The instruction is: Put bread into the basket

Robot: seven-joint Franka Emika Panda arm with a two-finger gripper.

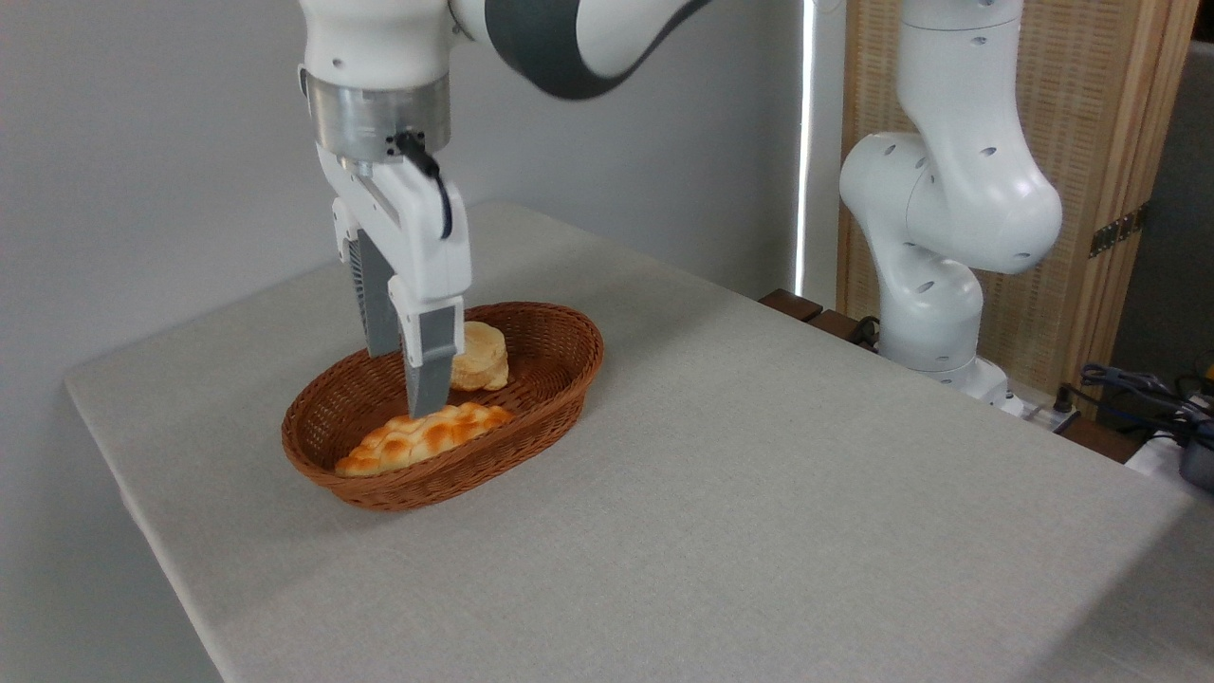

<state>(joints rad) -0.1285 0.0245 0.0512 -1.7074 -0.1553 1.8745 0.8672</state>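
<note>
The basket [555, 384] sat on the table [759, 493] at about nine o'clock from the table's middle. Nearest in it lay a braided loaf [422, 437] along the front wall. Behind that, toward one o'clock, the bread [480, 357] rested inside the basket, so the placing looked done. The gripper [406, 379] hung over the basket with its fingers spread and nothing between them, one tip just above the loaf. To finish well, the arm needed a straight lift, fingers kept apart, clear of both breads and the wicker rim.
</note>
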